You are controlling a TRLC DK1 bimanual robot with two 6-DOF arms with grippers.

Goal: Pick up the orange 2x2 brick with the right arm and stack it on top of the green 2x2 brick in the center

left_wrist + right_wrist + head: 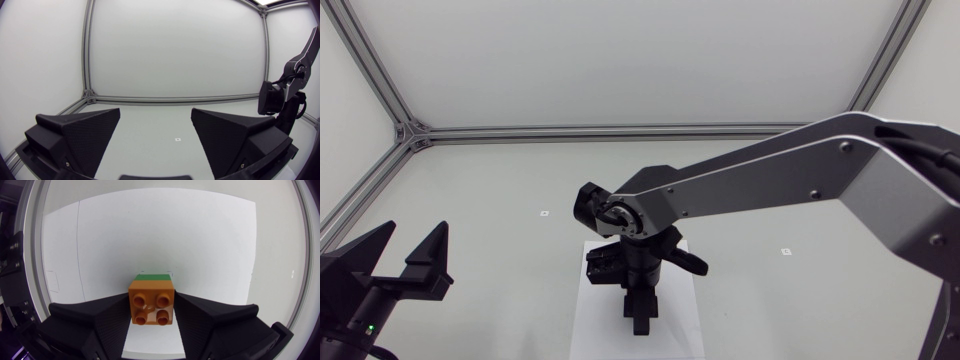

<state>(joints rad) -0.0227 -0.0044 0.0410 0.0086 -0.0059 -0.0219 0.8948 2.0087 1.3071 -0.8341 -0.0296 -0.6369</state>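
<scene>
In the right wrist view the orange 2x2 brick [151, 307] sits studs-up between the fingers of my right gripper [151, 299], which is shut on it from both sides. A strip of the green 2x2 brick [154, 277] shows just past the orange brick's far edge, directly under it; I cannot tell whether the two touch. In the head view my right gripper [640, 318] points down over the white sheet [592, 325] at the table's centre, and the arm hides both bricks. At the near left, my left gripper [412, 256] is open and holds nothing.
The white sheet [150, 235] lies flat under the bricks. Small markers [544, 213] [785, 251] dot the table to either side. An aluminium frame [415, 132] runs along the back and left edges. From the left wrist, my right arm [280, 100] stands ahead and to one side.
</scene>
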